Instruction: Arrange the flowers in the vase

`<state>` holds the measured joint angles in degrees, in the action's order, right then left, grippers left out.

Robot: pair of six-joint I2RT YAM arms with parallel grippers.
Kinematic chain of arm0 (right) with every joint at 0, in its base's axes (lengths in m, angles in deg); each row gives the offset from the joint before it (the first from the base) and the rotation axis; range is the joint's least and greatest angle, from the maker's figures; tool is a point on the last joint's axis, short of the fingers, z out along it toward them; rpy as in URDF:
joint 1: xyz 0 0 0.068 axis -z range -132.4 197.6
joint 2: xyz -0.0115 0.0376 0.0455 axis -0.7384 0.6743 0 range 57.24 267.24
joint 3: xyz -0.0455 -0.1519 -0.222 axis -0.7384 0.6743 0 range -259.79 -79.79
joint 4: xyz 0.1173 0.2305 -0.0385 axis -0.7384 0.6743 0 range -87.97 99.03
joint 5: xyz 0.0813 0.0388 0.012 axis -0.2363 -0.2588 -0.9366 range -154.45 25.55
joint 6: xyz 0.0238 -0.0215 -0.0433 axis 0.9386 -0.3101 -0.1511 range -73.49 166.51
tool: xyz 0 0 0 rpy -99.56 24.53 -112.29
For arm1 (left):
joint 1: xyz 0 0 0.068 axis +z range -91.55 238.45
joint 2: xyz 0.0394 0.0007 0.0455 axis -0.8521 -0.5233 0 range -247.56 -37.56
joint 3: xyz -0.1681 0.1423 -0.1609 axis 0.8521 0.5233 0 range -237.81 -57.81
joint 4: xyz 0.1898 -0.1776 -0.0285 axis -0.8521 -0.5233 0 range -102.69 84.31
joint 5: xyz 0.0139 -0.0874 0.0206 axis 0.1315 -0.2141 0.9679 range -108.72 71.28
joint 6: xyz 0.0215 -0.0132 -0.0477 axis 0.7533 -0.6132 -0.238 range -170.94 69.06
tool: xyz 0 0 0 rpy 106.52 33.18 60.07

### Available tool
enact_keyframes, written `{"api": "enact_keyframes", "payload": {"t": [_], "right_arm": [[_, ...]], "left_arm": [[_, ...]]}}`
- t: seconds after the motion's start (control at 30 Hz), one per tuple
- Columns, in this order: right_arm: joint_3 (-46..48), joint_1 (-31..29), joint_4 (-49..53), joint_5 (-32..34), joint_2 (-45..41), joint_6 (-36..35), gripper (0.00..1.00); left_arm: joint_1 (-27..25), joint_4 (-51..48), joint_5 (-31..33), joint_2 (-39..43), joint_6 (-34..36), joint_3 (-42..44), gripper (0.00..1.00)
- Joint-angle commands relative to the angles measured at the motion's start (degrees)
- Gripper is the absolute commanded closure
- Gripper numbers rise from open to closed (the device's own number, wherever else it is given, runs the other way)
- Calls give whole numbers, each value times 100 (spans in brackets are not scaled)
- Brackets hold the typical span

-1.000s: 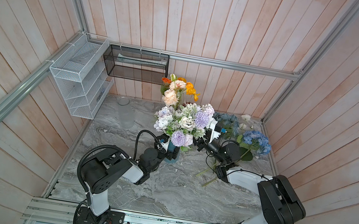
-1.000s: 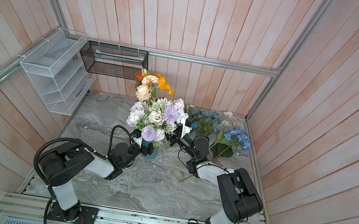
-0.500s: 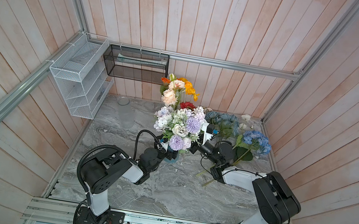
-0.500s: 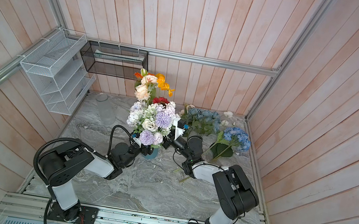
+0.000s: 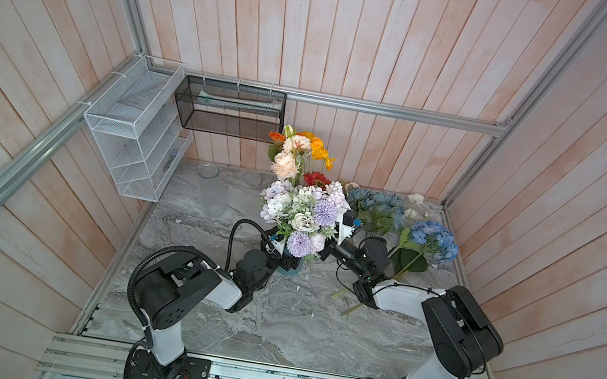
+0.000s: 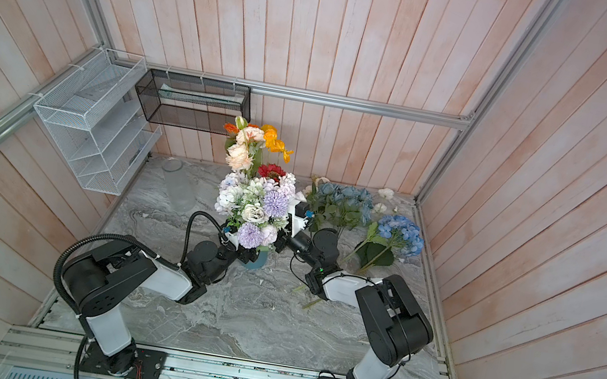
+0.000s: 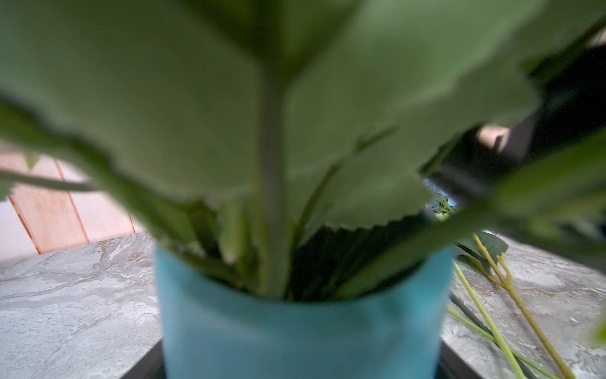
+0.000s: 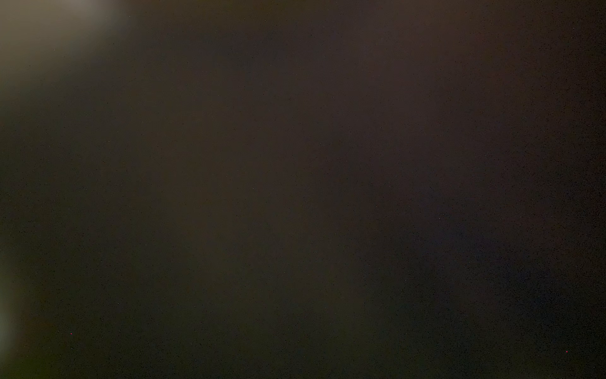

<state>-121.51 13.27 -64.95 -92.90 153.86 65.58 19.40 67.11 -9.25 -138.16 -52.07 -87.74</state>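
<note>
Left wrist shows our left gripper (image 7: 296, 362) clamped half-wide on the vase (image 7: 301, 315), steadying it. Flowers (image 5: 301, 215) bury the right gripper (image 5: 328, 241); we cannot tell its grip.

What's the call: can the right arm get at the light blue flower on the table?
Probably yes. The light blue flower lies uncovered beside the right arm; the right gripper, buried in the bouquet, must back out first.

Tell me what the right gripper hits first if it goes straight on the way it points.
Most likely the bouquet: the right gripper points left into its stems and leaves above the vase, tips hidden under the blooms. Depth is unclear; the right wrist view is dark.
</note>
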Motion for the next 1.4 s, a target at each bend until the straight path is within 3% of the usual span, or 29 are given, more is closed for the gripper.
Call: {"api": "enact_keyframes", "payload": {"t": [0.0, 0.27, 0.53, 0.6, 0.67, 0.7, 0.73, 0.93, 1.1, 1.23, 1.37], "right_arm": [[108, -34, 708, -21, -277, -242, 66], [711, 72, 1433, -56, -1035, -432, 45], [1216, 229, 2904, 184, -2261, -1041, 35], [1322, 242, 3123, 380, -2478, -1107, 32], [1459, 251, 3124, 527, -2614, -1103, 20], [1536, 273, 3049, 576, -2668, -1069, 11], [1604, 290, 2948, 596, -2712, -1012, 2], [2015, 499, 1814, 686, -2826, -533, 2], [1693, 521, 2028, 296, -2545, -652, 2], [1925, 209, 935, 623, -2187, -501, 2], [1579, -288, 670, 939, -1612, -667, 2]], "left_arm": [[20, 32, 227, 103, 70, -92, 34], [20, 39, 284, 75, 69, -104, 34], [12, -29, 240, 143, 91, -82, 31], [26, -62, 224, 176, 76, -82, 26], [11, -131, 204, 236, 69, -70, 14], [3, -188, 199, 287, 76, -59, 3], [2, -251, 187, 331, 83, -49, 0], [-68, -785, 42, 830, 72, 194, 0], [-76, -1509, 14, 1455, -195, 545, 0], [-85, -1933, 281, 2124, -599, 1034, 0], [-47, -2486, 756, 2852, -839, 1380, 0]]}}
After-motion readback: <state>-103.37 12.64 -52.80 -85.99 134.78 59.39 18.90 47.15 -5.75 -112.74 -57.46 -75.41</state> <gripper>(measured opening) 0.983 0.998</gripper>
